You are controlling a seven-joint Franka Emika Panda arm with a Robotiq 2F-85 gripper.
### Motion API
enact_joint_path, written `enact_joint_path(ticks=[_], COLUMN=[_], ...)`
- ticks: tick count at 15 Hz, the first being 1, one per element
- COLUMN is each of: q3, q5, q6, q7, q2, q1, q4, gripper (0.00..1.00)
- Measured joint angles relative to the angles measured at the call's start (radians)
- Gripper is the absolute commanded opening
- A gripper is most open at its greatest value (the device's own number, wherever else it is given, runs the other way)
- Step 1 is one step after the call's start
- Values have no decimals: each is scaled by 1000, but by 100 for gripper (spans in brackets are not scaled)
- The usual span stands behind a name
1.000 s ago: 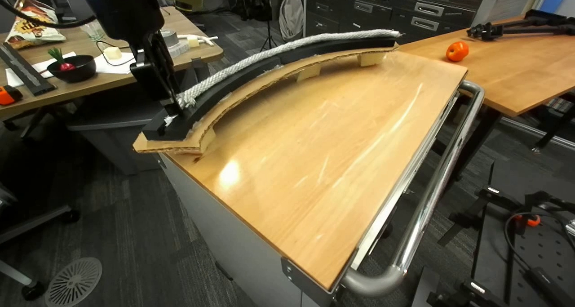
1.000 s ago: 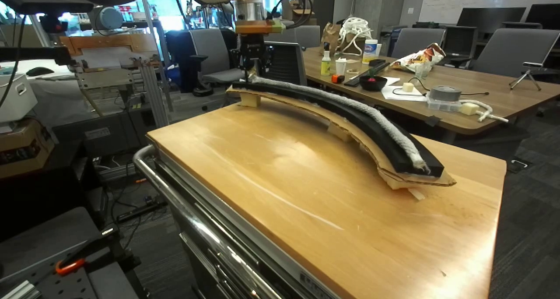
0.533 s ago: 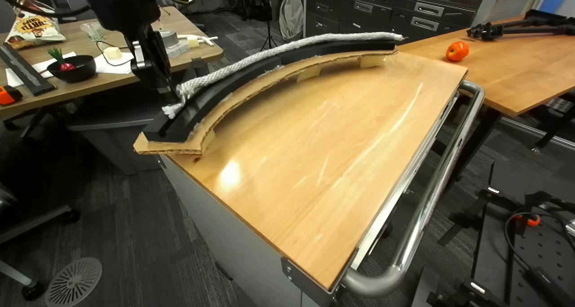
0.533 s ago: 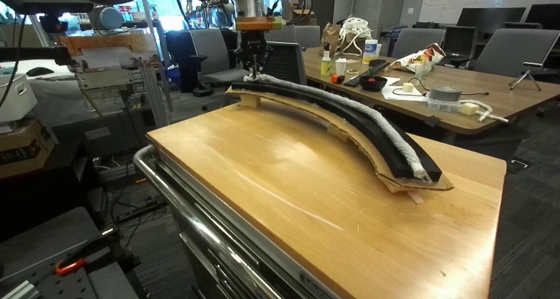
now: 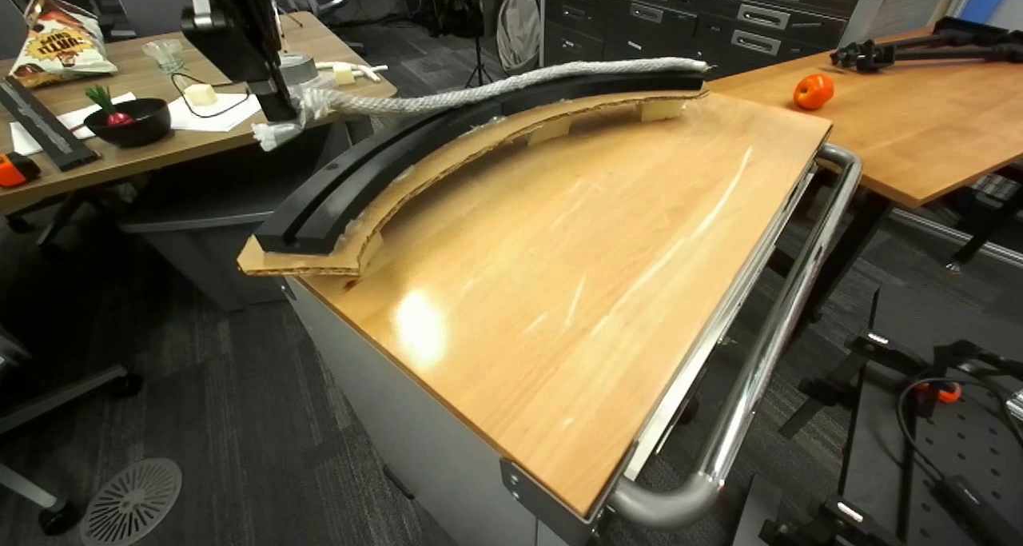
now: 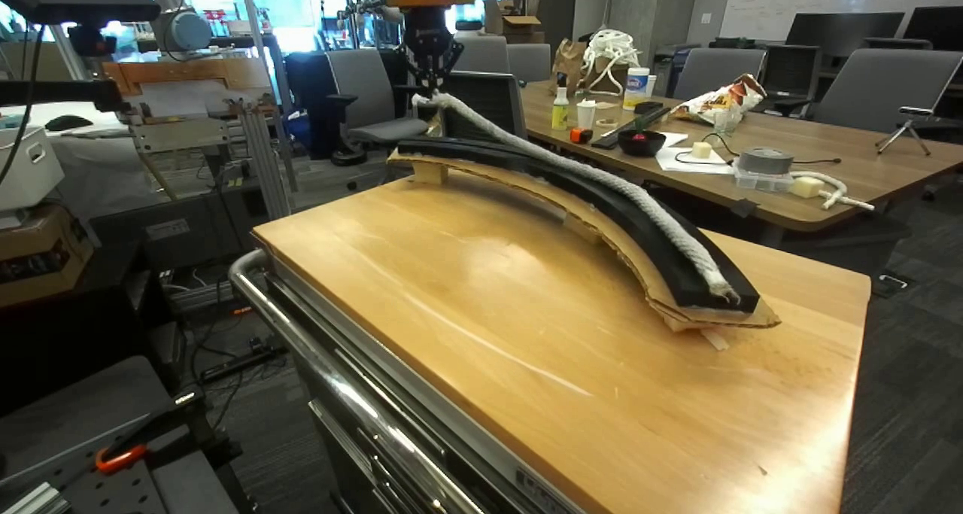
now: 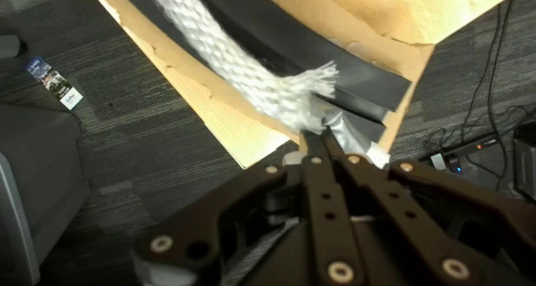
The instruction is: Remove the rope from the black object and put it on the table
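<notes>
We see the gripper (image 7: 320,134) narrowed, its fingertips pinched on the thick, braided white rope (image 7: 234,60) close to one end. Frayed strands stick out just beside the fingertips, and what looks like a shiny wrapped tip pokes past them.

In both exterior views the rope slants down from the gripper — a gap shows under this stretch — to the curved black channel track (image 5: 328,218). Its other end, well away from the gripper, rests on the track's far part; how deep it sits there we cannot tell. Below the gripper, the track's near end shows its groove.

Under the track, lower than the gripper, we find a corrugated cardboard base (image 5: 300,262), propped on pale blocks (image 5: 550,129) above the light-wood tabletop (image 5: 519,274). A silver tubular rail (image 5: 767,354) runs along the tabletop's edge, well apart from the gripper. Also well apart from it, on a brown desk (image 6: 812,138), we make out a black bowl (image 6: 641,145) and a chip bag (image 6: 722,98).
</notes>
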Motion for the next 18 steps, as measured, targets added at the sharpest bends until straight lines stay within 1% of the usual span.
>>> enact_joint_path(ticks=[3,5,6,8,11,14,16,18], q3=[19,28,28,25,7,-10,-19,-20], q5=[92,166,196,236,251,247,218,179], q6=[-70,-80,-55,39,222,379,423,438], q7=[119,187,230,312,434,529,547,548], q2=[-111,-163,-178,-194,-206,-229,-260,-311], q1=[-6,-14,-19,-32,-43,-35,-23,-14], q4=[-123,-225,-278,-385,-544,-696,-798,-885], gripper=[0,0,0,0,0,0,0,0])
